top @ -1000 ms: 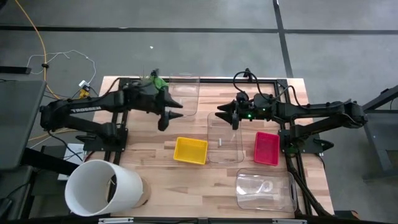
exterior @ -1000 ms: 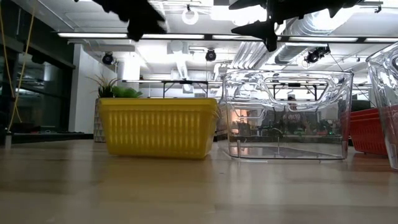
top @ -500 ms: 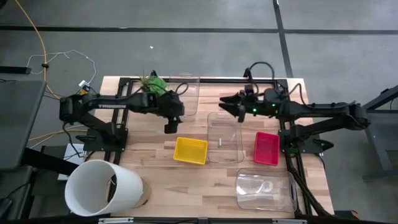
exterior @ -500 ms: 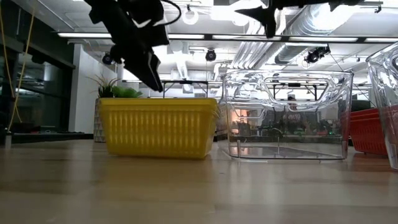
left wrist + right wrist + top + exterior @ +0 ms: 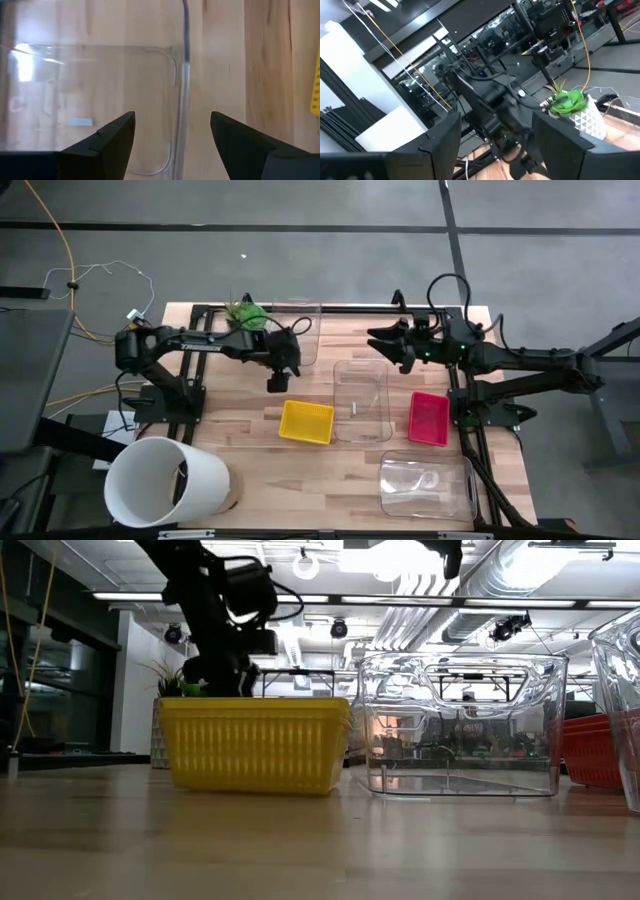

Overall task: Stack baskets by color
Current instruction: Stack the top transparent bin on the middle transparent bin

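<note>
The clear basket (image 5: 95, 105) at the counter's (image 5: 300, 470) far edge, beside the plant (image 5: 247, 313), lies directly under the left tool (image 5: 277, 380), whose spread fingers straddle its near end rim (long axis running across that rim). The right tool (image 5: 385, 345), also spread, hangs farther off above the middle clear basket (image 5: 361, 400); left is nearer.

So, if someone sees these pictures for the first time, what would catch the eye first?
Probably the big white tub lying at the near-left corner of the table. Next come the two bright baskets amid the clear ones: the yellow basket near the middle and the pink-red basket to its right, with a clear basket between them. The left gripper hangs open just behind the yellow basket.
</note>
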You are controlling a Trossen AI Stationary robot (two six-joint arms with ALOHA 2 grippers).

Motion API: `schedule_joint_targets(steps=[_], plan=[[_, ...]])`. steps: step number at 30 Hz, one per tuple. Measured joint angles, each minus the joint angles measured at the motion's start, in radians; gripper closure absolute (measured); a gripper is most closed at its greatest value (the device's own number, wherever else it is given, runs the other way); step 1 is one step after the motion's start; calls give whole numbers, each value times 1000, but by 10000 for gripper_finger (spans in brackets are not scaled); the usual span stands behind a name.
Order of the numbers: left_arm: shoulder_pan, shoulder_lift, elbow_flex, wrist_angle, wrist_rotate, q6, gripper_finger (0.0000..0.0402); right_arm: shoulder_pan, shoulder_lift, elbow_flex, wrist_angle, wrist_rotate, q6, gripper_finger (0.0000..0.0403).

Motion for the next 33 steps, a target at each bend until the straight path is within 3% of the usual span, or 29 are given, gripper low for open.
schedule_joint_targets(steps=[6, 9, 12, 19, 25, 33], plan=[[-5, 53, 0, 1, -5, 15, 156, 1, -16, 0, 3, 0, 0, 172], [-8, 68, 0, 1, -29, 20, 176, 1, -16, 0, 3, 0, 0, 172], [-9, 68, 0, 6, -34, 33, 224, 1, -16, 0, 0, 0, 0, 172], [-9, 27, 0, 5, -29, 34, 387, 1, -16, 0, 0, 0, 0, 172], [-9, -57, 23, -4, -36, 30, 398, 1, -16, 0, 14, 0, 0, 172], [-37, -155, 181, -2, -87, 32, 401, 1, -15, -1, 51, -1, -2, 172]])
